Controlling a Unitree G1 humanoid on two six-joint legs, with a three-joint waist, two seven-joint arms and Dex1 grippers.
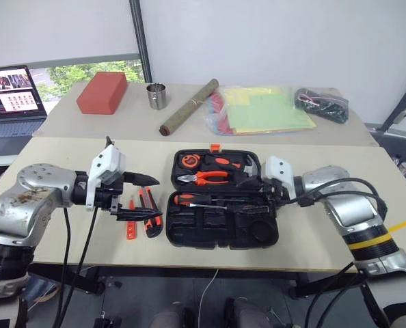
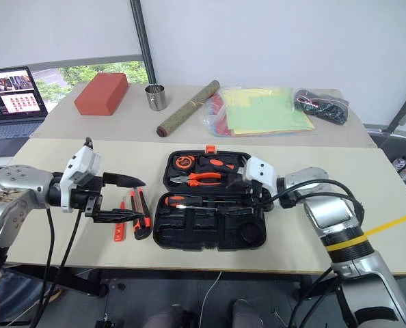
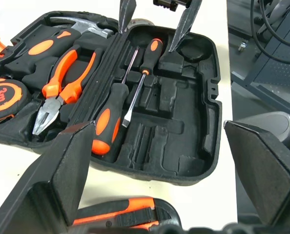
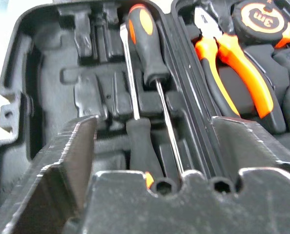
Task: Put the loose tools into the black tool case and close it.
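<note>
The black tool case [image 1: 258, 232] lies open in the middle of the table. Two screwdrivers [image 1: 203, 199] rest side by side in its near half, along the hinge, handles at opposite ends [image 3: 108, 122]. My right gripper [image 4: 155, 126] hovers at the case's right end above them, its fingers [image 4: 62, 161] apart and holding nothing. Left of the case on the table lie the utility knife [image 1: 150, 215] and the orange tester pen [image 1: 130, 225]. My left gripper [image 1: 155, 199] hangs open just above them, pointing toward the case.
Orange-handled pliers [image 1: 206, 178], a tape measure [image 1: 189, 161] and a hammer [image 3: 81, 25] fill the case's far half. On the back table stand a red block [image 1: 102, 92], a metal cup [image 1: 156, 96], a rolled tube [image 1: 188, 106] and a bag of coloured sheets [image 1: 261, 109]. A laptop [image 1: 11, 99] sits far left.
</note>
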